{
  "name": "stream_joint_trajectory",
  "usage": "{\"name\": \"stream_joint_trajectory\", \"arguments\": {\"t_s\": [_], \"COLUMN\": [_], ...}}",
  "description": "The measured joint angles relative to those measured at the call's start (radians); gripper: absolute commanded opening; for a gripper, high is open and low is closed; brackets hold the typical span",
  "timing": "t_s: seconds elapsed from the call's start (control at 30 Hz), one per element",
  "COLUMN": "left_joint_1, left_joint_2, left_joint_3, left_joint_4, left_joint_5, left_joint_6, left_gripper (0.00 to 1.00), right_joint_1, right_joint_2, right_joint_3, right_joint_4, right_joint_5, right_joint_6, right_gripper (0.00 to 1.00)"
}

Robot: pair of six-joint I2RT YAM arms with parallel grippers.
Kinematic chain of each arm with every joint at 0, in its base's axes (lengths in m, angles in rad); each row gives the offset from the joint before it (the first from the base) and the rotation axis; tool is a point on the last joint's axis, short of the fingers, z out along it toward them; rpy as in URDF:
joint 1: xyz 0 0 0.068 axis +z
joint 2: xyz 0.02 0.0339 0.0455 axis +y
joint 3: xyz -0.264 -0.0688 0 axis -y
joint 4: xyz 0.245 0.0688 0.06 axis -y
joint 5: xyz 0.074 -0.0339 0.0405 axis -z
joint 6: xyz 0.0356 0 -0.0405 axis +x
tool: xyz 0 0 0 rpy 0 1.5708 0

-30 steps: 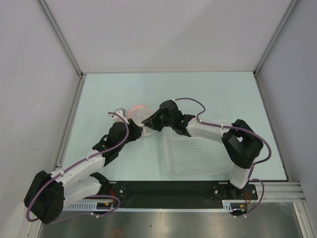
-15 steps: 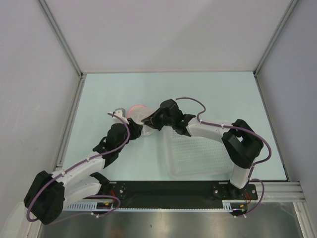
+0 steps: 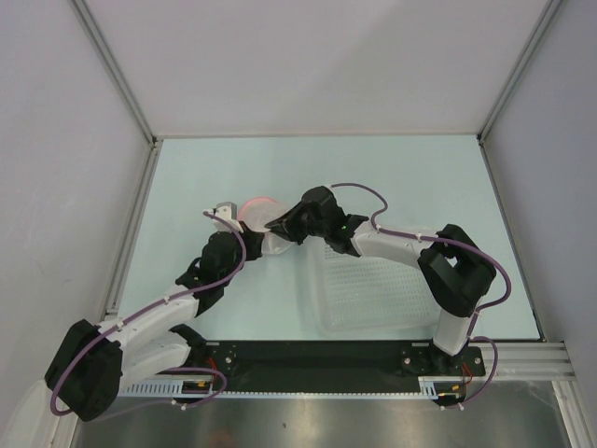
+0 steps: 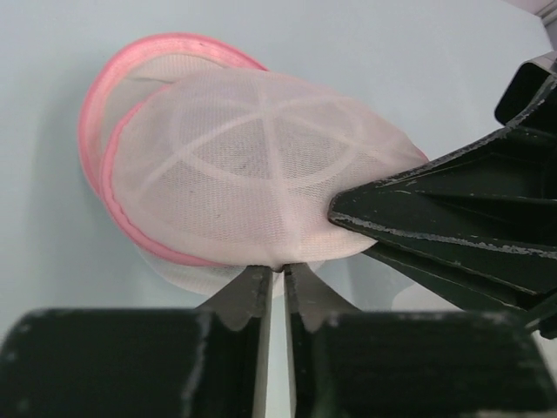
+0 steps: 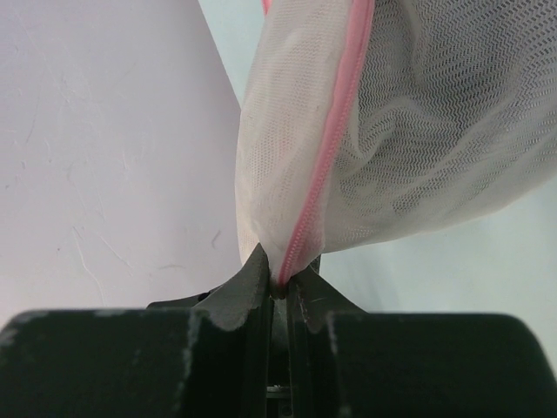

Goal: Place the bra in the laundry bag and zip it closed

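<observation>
The laundry bag, a white mesh pouch with a pink rim, is held up off the table between both grippers. My left gripper is shut, its tips pinching a fold of mesh at the bag's near edge. My right gripper is shut on the bag's pink zipper seam; its dark fingers reach in from the right in the left wrist view. From above, the bag sits just beyond the left gripper and the right gripper. The bra is out of view.
A white perforated plastic basket lies on the pale green table under the right forearm. Grey walls and metal rails close in the left, back and right sides.
The left gripper's jaws have closed onto the bag's mesh. The right gripper keeps its grip on the zipper seam, and both arms have barely shifted.
</observation>
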State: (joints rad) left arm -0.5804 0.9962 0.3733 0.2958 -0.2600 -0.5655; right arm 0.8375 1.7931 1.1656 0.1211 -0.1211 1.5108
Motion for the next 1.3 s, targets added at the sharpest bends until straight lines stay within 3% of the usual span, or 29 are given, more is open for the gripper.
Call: {"name": "stream_joint_trajectory", "arguments": {"t_s": [0.07, 0.53, 0.93, 0.97, 1.0, 1.07, 1.1, 1.2, 1.3], "left_joint_1": [0.000, -0.022, 0.079, 0.085, 0.091, 0.098, 0.100, 0.122, 0.134], "left_joint_2": [0.004, -0.026, -0.117, -0.117, -0.117, -0.112, -0.105, -0.075, -0.039], "left_joint_3": [0.008, 0.067, 0.073, 0.077, 0.081, 0.090, 0.095, 0.106, 0.114], "left_joint_4": [-0.010, -0.167, -0.248, -0.246, -0.246, -0.248, -0.251, -0.253, -0.237], "left_joint_5": [-0.013, -0.106, 0.099, 0.113, 0.132, 0.180, 0.192, 0.247, 0.324], "left_joint_6": [0.002, -0.079, -0.175, -0.171, -0.163, -0.139, -0.130, -0.097, -0.076], "left_gripper": [0.00, 0.00, 0.00, 0.00, 0.00, 0.00, 0.00, 0.00, 0.00], "right_joint_1": [0.000, -0.013, -0.092, -0.101, -0.109, -0.123, -0.128, -0.158, -0.183], "right_joint_2": [0.000, -0.004, 0.019, 0.031, 0.040, 0.045, 0.045, 0.045, 0.031], "right_joint_3": [0.000, -0.008, 0.092, 0.117, 0.136, 0.155, 0.161, 0.181, 0.173], "right_joint_4": [0.001, 0.030, -0.040, -0.058, -0.075, -0.108, -0.130, -0.211, -0.285], "right_joint_5": [0.000, -0.038, -0.281, -0.301, -0.318, -0.337, -0.332, -0.282, -0.202], "right_joint_6": [0.001, -0.024, -0.292, -0.323, -0.353, -0.408, -0.438, -0.520, -0.585], "right_gripper": [0.00, 0.00, 0.00, 0.04, 0.21, 0.33, 0.46, 0.67, 0.75]}}
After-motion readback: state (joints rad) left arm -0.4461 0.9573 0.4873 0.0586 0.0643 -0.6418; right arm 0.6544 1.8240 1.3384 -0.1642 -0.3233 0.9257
